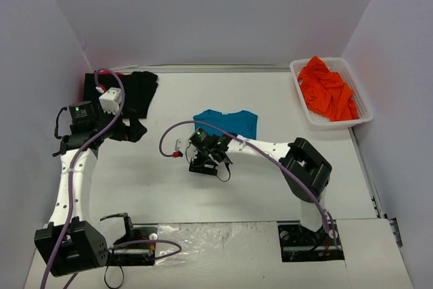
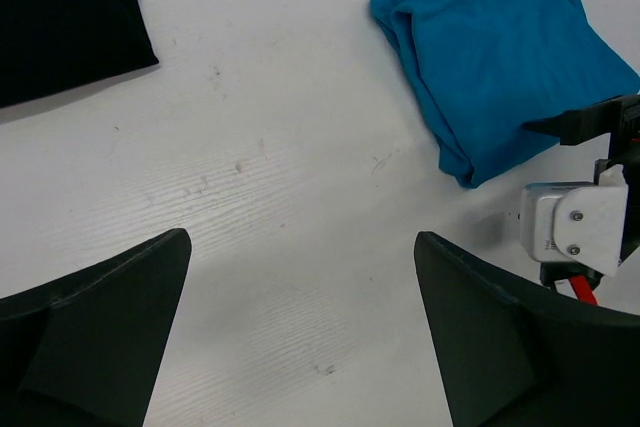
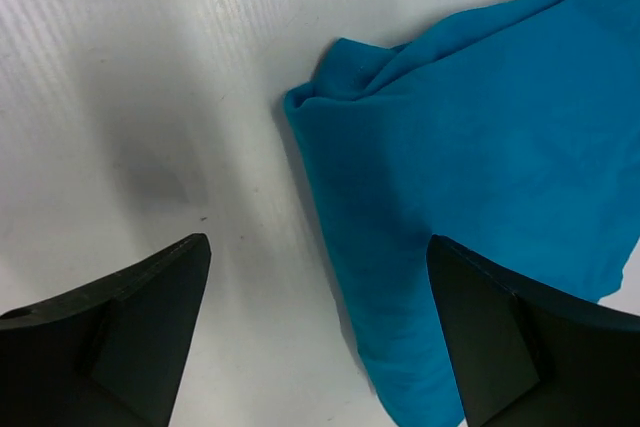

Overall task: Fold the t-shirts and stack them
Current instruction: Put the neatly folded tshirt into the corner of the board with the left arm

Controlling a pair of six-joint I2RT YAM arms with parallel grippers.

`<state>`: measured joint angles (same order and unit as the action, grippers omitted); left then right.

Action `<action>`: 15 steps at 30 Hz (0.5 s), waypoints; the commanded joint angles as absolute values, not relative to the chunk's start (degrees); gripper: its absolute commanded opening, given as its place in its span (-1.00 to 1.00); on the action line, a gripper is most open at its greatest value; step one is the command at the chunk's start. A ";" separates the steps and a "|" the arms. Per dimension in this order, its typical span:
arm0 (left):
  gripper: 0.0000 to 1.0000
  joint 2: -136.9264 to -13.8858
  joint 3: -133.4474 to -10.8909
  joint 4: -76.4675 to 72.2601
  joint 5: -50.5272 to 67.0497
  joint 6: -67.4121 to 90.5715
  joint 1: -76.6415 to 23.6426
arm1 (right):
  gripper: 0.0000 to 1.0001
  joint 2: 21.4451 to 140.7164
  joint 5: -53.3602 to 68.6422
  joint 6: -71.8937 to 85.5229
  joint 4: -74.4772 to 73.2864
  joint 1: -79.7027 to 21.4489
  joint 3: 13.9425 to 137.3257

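A folded teal-blue t-shirt (image 1: 230, 122) lies on the table's middle; it also shows in the left wrist view (image 2: 500, 57) and the right wrist view (image 3: 480, 187). A black t-shirt (image 1: 132, 89) lies flat at the back left, its corner in the left wrist view (image 2: 60, 17). Orange t-shirts (image 1: 328, 89) are piled in the basket. My right gripper (image 3: 320, 327) is open, hovering over the teal shirt's near-left edge, holding nothing. My left gripper (image 2: 300, 337) is open and empty above bare table, between the black and teal shirts.
A white slotted plastic basket (image 1: 365, 109) stands at the back right by the wall. Walls close in the table on the left, back and right. The right arm's wrist (image 2: 580, 227) shows at the right of the left wrist view.
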<state>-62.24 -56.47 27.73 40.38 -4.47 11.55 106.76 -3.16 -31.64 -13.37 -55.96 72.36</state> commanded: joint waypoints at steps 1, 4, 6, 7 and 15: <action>0.89 -62.93 -57.22 25.14 41.40 -2.90 11.69 | 0.70 108.54 -6.59 -32.78 -12.66 -56.34 75.32; 0.89 -63.81 -57.48 25.14 41.22 -3.08 11.43 | 0.68 111.00 -7.21 -33.05 -12.13 -56.25 76.64; 0.89 -64.16 -57.48 24.79 41.31 -2.99 11.16 | 0.65 111.71 -7.29 -32.87 -11.95 -56.25 77.34; 0.89 -64.25 -57.48 24.70 41.31 -2.99 11.16 | 0.63 112.41 -7.47 -32.78 -11.87 -56.25 77.60; 0.89 -67.40 -58.27 26.01 44.03 -2.20 10.72 | 0.17 115.92 -8.09 -32.61 -11.87 -56.16 78.48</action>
